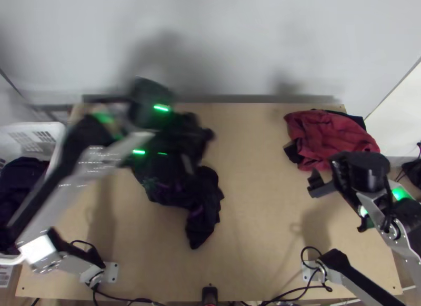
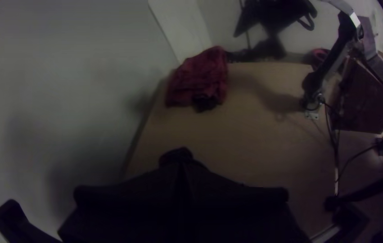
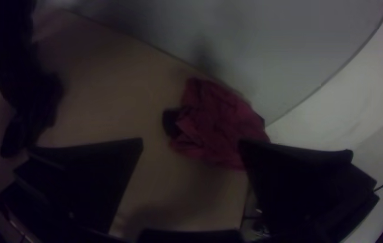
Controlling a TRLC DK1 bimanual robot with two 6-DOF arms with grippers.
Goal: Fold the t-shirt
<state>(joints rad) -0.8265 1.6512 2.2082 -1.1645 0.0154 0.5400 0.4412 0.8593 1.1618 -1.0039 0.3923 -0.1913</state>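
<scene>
A black t-shirt (image 1: 171,187) lies bunched on the left half of the table, its lower end trailing toward the near edge. My left gripper (image 1: 206,133) is over its far part; in the left wrist view the left gripper (image 2: 181,164) has its fingers together, a dark lump of the shirt (image 2: 175,155) at their tips. On the right, my right gripper (image 1: 337,205) stands open above the table, nearer than the red cloth. In the right wrist view the right gripper (image 3: 191,144) has its fingers wide apart, with the black shirt (image 3: 33,103) far off.
A crumpled red cloth (image 1: 329,137) with black fabric under it lies at the table's far right corner. A white basket (image 1: 37,132) holding dark clothes stands beyond the left edge. Bare wood (image 1: 252,200) lies between shirt and right gripper. Cables run along the near edge.
</scene>
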